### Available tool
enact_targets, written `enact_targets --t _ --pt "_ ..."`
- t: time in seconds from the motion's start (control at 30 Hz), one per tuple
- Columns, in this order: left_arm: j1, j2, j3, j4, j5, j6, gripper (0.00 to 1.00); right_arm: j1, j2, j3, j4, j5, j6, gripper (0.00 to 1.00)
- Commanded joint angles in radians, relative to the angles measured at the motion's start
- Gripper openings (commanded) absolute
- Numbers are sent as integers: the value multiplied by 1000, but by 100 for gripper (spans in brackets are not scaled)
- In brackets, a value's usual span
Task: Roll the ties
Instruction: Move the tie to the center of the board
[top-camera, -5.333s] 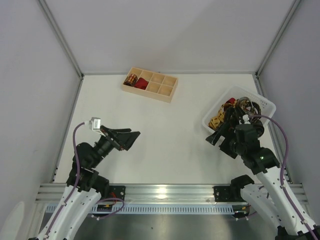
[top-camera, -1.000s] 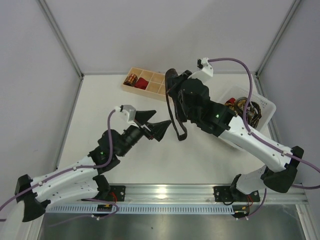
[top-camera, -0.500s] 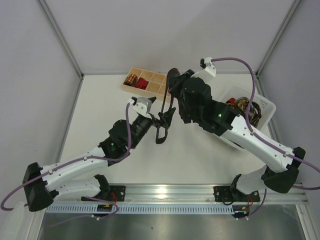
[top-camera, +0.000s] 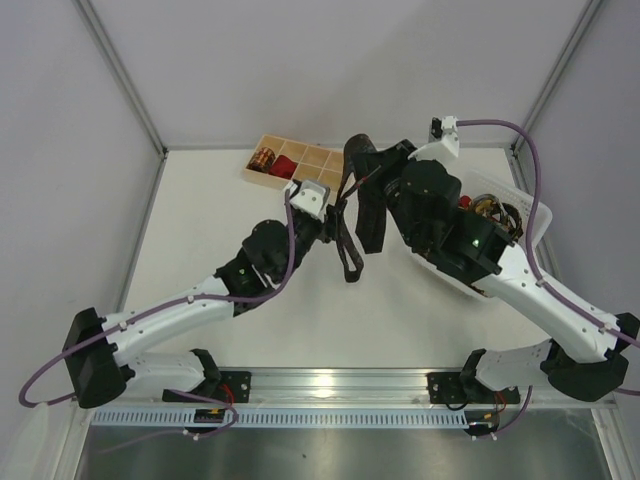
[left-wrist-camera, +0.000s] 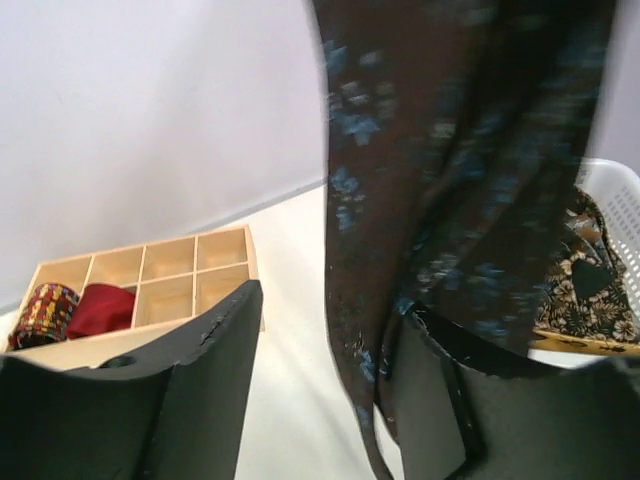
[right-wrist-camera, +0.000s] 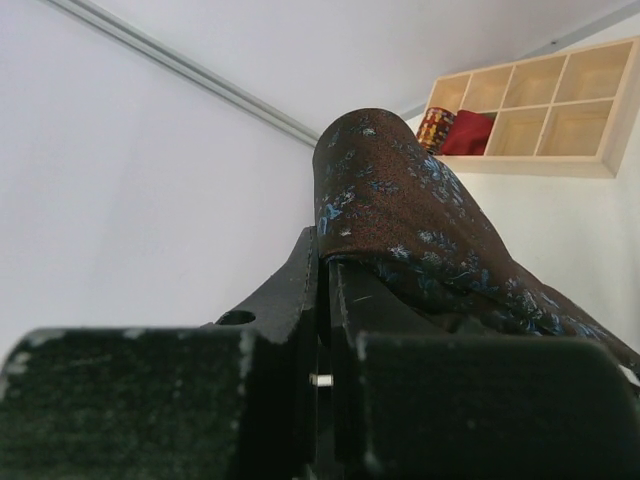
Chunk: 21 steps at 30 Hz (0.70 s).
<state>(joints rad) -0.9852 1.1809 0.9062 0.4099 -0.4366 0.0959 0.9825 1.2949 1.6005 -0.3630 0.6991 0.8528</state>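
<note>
dark brown blue-flowered tie (top-camera: 347, 242) draped over and pinched in the closed right gripper (right-wrist-camera: 323, 262), held up just in front of the wooden compartment tray (top-camera: 312, 157), tail hanging between the parted jaws of the left gripper (top-camera: 328, 222), against one finger, gold-and-black coil (top-camera: 263, 159) and red tie (top-camera: 284, 165) in the tray's end compartments

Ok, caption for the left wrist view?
Dark brown tie hangs between the open left gripper's jaws, wooden tray behind.

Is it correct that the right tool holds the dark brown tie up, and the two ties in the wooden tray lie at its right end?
No. The right tool holds the dark brown tie up, but the patterned coil and the red tie lie at the left end of the wooden tray, as the top external view shows.
</note>
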Motion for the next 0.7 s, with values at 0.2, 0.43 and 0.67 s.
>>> enact_targets --t 0.2,0.43,0.67 --pt "76 36 73 -91 166 -62 62 2 -80 -37 9 -9 28 0" --pt "89 92 149 -221 158 -74 16 2 -101 -51 4 -9 14 0" --pt "125 33 175 -517 -86 -217 1 -28 -109 -114 30 10 -193 9"
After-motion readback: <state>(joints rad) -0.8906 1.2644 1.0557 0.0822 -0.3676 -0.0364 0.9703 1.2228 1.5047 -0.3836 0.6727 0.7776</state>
